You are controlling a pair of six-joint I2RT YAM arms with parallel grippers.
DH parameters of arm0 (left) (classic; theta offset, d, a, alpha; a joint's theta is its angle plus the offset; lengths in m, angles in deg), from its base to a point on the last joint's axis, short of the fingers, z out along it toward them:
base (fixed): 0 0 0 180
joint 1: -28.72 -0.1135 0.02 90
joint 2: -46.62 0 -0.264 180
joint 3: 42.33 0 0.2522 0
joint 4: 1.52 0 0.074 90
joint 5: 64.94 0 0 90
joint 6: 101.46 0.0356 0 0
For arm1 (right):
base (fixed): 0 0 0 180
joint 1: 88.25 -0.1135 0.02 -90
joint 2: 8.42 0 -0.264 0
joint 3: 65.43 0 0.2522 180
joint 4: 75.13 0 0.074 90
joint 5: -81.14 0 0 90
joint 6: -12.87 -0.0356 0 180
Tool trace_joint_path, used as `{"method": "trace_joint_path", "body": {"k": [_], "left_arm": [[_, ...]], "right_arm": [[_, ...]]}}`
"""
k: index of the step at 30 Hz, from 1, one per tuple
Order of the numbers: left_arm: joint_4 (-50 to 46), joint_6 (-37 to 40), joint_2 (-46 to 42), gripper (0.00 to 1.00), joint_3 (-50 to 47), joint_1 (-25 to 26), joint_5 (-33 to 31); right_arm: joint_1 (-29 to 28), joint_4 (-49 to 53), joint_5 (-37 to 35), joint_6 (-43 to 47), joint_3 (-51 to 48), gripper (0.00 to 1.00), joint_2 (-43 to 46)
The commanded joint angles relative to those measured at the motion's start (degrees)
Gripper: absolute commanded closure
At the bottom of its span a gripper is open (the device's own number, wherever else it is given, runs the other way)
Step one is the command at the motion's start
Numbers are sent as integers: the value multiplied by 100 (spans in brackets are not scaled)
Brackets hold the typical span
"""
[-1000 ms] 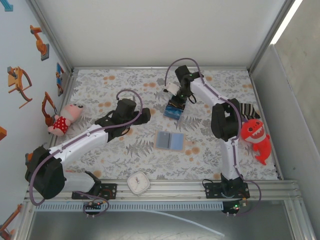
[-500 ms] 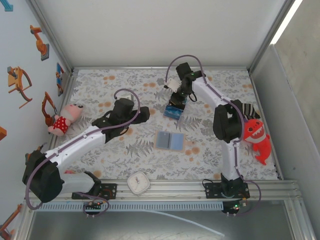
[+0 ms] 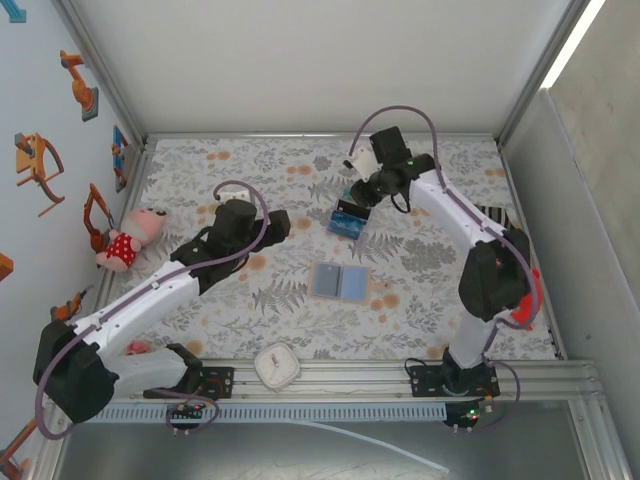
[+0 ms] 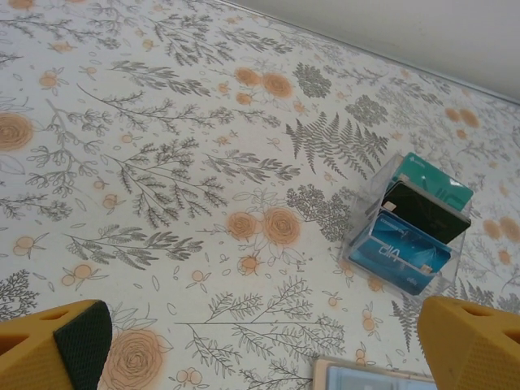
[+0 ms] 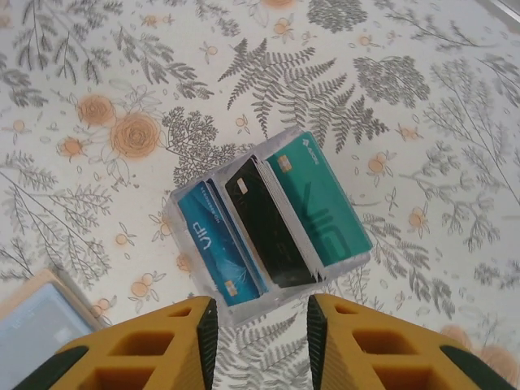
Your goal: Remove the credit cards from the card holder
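The card holder lies open and flat in the middle of the table, tan at the edge and pale blue-grey inside; its corner shows in the left wrist view and the right wrist view. Beyond it stands a clear rack with a teal card, a black card and a blue card upright in it. My right gripper hovers just behind the rack, open, with nothing between its fingers. My left gripper is wide open over bare tablecloth, left of the rack.
A pink plush lies at the left edge, a red shark plush at the right behind my right arm. A white clock sits on the front rail. Walls close the table on the left, back and right.
My right gripper's fingers have spread apart and drawn back a little from the rack, and that arm's elbow swung right. My left arm drew back slightly.
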Motion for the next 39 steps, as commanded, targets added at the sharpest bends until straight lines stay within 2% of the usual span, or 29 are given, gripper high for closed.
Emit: {"method": "trace_joint_path", "body": {"k": [1,8,14,21,25,39], "left_arm": [[299,-269,-213,3,-189,-26,-390],[528,-402,-415,3,-482,-45,-728],[631,-513,-602,3,-768,-101,-918],[364,-580,-969,3,-1160,-238,-1137],[349,-645,-1150,3,-1376,-330,-1111],[215,-662,-928,3,-1315,-479,-974]], "right_arm": [[-324,-281,-551,-966,-517,65,480],[-1332,-9,-1665,-2245,-1271,65,1035],[-1994,132,-1957,-3411,-1632,65,934],[-2711,414,-2177,-4498,-1605,61,331],[-2905,445,-2028,-4745,-1535,52,-28],[-3064,341,-1843,-4746,-1188,53,-789]]}}
